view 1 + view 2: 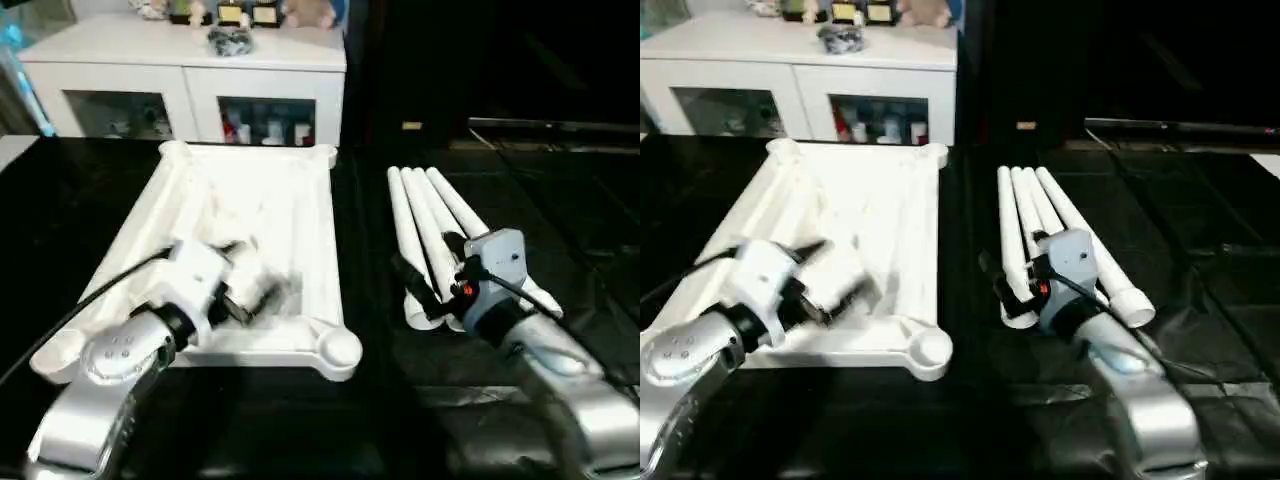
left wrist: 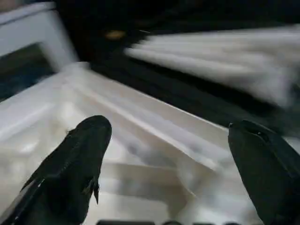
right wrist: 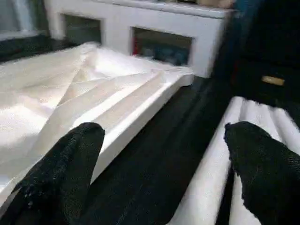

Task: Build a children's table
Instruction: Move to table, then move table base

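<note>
The children's table top (image 1: 290, 200) lies upside down on the black floor, ribbed underside up, with round sockets at its corners (image 1: 340, 348). To its right, the long white tapered legs (image 1: 432, 215) lie side by side in a bundle. My left gripper (image 1: 262, 290) hovers over the near end of the table top; in the left wrist view its black fingers (image 2: 75, 164) stand open with nothing between them. My right gripper (image 1: 428, 262) is at the near end of the legs, open and empty, its fingers (image 3: 258, 164) straddling the leftmost leg (image 3: 206, 178).
A white cabinet (image 1: 180, 60) with glass-fronted shelves stands behind the table top, with small items on it. A black mat (image 1: 560, 220) with cables covers the floor to the right. A dark gap (image 1: 365, 250) separates top and legs.
</note>
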Available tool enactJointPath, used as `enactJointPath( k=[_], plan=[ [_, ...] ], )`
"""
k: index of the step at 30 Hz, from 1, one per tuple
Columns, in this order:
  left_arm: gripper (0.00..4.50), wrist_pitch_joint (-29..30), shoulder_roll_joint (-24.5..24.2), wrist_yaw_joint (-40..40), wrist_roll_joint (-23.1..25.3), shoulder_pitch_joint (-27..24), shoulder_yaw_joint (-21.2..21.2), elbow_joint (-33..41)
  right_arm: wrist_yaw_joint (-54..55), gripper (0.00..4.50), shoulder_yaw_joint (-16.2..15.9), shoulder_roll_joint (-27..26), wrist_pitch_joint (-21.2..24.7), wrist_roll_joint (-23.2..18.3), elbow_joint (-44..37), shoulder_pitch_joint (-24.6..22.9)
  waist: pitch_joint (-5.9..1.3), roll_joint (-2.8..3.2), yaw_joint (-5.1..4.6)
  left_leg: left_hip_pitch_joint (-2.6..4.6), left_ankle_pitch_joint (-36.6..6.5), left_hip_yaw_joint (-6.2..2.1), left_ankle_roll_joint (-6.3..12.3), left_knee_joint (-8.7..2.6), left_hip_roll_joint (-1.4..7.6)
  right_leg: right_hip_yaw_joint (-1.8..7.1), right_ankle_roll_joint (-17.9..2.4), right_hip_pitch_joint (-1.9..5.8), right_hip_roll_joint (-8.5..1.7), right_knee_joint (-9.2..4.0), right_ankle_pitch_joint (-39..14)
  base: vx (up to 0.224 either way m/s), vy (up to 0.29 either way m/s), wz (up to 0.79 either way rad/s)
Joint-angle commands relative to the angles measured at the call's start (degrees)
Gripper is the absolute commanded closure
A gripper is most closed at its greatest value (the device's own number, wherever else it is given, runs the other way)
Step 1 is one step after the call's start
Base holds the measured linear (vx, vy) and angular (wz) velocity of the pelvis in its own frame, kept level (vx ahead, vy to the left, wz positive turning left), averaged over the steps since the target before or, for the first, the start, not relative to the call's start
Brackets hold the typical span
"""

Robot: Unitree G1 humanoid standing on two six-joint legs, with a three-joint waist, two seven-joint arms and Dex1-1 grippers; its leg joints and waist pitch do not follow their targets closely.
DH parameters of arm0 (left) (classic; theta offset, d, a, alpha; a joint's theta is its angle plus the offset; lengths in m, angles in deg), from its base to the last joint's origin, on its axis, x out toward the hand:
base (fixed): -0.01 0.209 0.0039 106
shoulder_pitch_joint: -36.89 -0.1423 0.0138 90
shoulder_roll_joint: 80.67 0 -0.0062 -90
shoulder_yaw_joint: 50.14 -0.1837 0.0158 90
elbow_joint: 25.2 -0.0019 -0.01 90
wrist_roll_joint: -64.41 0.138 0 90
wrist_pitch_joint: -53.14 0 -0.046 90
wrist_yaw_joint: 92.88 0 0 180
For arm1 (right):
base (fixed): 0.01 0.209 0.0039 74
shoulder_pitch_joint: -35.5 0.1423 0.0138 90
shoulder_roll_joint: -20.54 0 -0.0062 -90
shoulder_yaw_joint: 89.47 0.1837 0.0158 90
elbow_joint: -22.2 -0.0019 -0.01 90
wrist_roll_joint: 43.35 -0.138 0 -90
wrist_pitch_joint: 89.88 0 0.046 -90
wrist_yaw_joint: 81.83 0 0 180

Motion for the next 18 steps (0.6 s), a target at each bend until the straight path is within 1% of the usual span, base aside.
enactJointPath(
  k=[1,2,3,4,5,6,7,8,9,10,12,13,14,16,17,18],
  plan=[
    [0.03,0.6,-1.9,5.6,-1.7,1.0,-1.9,0.8,-4.6,0.0,-0.9,3.0,2.0,-1.0,-0.9,0.0,-1.87,0.42,0.02,0.74,-23.9,-1.87,-2.78,-5.66,4.06,3.5,-5.7,0.44,-5.28,-6.09,-21.9,0.0,0.0,0.0],
    [0.03,2.6,-3.3,8.1,-3.3,1.4,-2.5,1.6,-7.2,0.0,-1.6,5.2,2.3,-1.3,-1.7,-0.4,-2.0,0.4,0.03,0.55,-22.0,-1.71,-2.51,-5.64,4.11,3.51,-6.3,0.55,-5.19,-5.78,-19.2,0.0,0.0,0.0],
    [0.03,5.1,-5.0,11.2,-5.2,2.0,-3.2,2.5,-10.1,0.0,-2.2,7.7,2.8,-2.1,-2.7,-0.8,-2.18,0.57,0.14,0.55,-18.8,-1.39,-2.0,-5.42,4.15,3.57,-7.6,0.58,-5.07,-5.32,-14.3,0.0,0.0,0.0],
    [0.03,6.4,-5.9,12.8,-6.2,2.3,-3.7,2.9,-11.6,0.0,-2.4,9.0,3.2,-2.7,-3.2,-1.1,-2.2,0.56,0.29,0.79,-18.1,-1.07,-1.28,-5.34,4.15,3.59,-8.0,0.64,-5.01,-5.24,-13.7,0.0,0.0,0.0],
    [0.03,8.6,-8.0,16.0,-7.2,2.9,-5.0,3.3,-15.0,0.0,-3.0,11.9,3.5,-3.5,-4.3,-1.8,-1.77,0.51,0.17,0.94,-20.9,-0.8,-1.26,-5.25,4.02,3.82,-8.3,0.15,-4.85,-5.5,-17.2,0.0,0.0,0.0],
    [0.03,9.7,-9.5,18.0,-7.5,3.3,-6.0,3.4,-16.9,0.0,-3.3,13.7,3.6,-3.9,-4.9,-2.2,-1.82,0.25,0.07,0.87,-21.3,-0.72,-1.25,-5.19,3.96,3.93,-8.4,0.27,-5.01,-5.53,-18.3,0.0,0.0,0.0],
    [0.03,10.6,-10.7,19.8,-7.5,3.6,-7.0,3.3,-18.6,0.0,-3.5,15.2,4.0,-4.5,-5.5,-2.6,-2.04,0.42,0.15,0.72,-20.1,-0.73,-1.0,-5.15,3.95,3.98,-8.2,0.48,-5.05,-5.52,-18.4,0.0,0.0,0.0],
    [0.03,11.8,-11.7,20.5,-6.5,4.3,-8.3,2.5,-20.1,0.0,-3.6,16.5,4.6,-5.2,-6.1,-2.8,-2.13,0.3,0.07,0.63,-18.9,-0.65,-0.65,-5.08,3.98,4.04,-8.3,0.48,-4.95,-5.37,-17.1,0.0,0.0,0.0],
    [0.19,13.3,-12.0,20.0,-5.2,5.2,-9.4,1.3,-21.3,0.0,-3.6,17.2,5.2,-6.1,-6.7,-3.0,-2.29,0.31,0.07,0.67,-16.5,-0.42,-0.08,-4.9,4.07,4.06,-9.0,0.4,-4.79,-5.09,-13.8,0.0,0.0,0.0],
    [0.19,13.9,-11.9,19.4,-4.4,5.7,-9.9,0.4,-21.8,0.0,-3.7,17.6,5.3,-6.4,-7.1,-3.1,-2.32,0.37,-0.02,0.57,-14.7,-0.2,0.53,-4.7,4.06,4.07,-9.7,0.46,-4.72,-4.92,-10.9,0.0,0.0,0.0],
    [0.41,14.6,-11.6,19.6,-4.5,6.6,-10.4,-0.9,-23.1,0.0,-4.0,18.6,5.7,-7.2,-8.0,-3.3,-2.58,0.29,-0.05,0.43,-12.0,-0.03,1.16,-4.42,3.96,3.95,-10.7,0.79,-4.71,-4.66,-7.9,0.0,0.0,0.0],
    [0.48,16.6,-12.0,21.2,-6.0,7.2,-11.0,-1.0,-24.3,0.0,-4.5,19.4,6.1,-7.9,-8.6,-3.7,-2.71,0.19,-0.05,0.28,-10.1,0.04,1.54,-4.32,4.04,3.87,-11.3,1.0,-4.75,-4.48,-5.5,0.0,0.0,0.0],
    [0.58,17.6,-12.4,21.9,-6.6,7.4,-11.3,-0.8,-24.8,0.0,-4.7,19.7,6.3,-7.9,-8.7,-3.8,-2.77,0.24,-0.04,0.39,-9.1,0.13,1.88,-4.2,4.06,3.79,-11.8,0.93,-4.64,-4.28,-3.7,0.0,0.0,0.0],
    [0.65,18.8,-13.1,22.7,-7.2,7.8,-12.1,-0.5,-25.2,0.0,-5.1,20.4,6.1,-7.7,-8.7,-4.0,-2.73,0.26,-0.12,0.41,-8.8,0.22,2.23,-4.12,4.03,3.79,-12.4,0.87,-4.56,-4.27,-2.7,0.0,0.0,0.0],
    [0.76,19.2,-13.4,23.0,-7.3,8.0,-12.4,-0.3,-25.4,0.0,-5.2,20.6,6.0,-7.7,-8.7,-4.0,-2.75,0.36,0.0,0.57,-8.6,0.27,2.44,-4.05,4.06,3.75,-13.1,0.87,-4.53,-4.16,-2.0,0.0,0.0,0.0],
    [0.86,19.8,-13.8,22.9,-5.8,8.7,-13.8,-1.1,-25.8,0.0,-5.8,21.0,5.9,-7.6,-8.4,-3.9,-2.68,0.6,0.03,0.59,-9.1,0.28,2.36,-4.11,4.06,3.76,-13.2,0.84,-4.49,-4.21,-2.3,0.0,0.0,0.0]
  ],
)
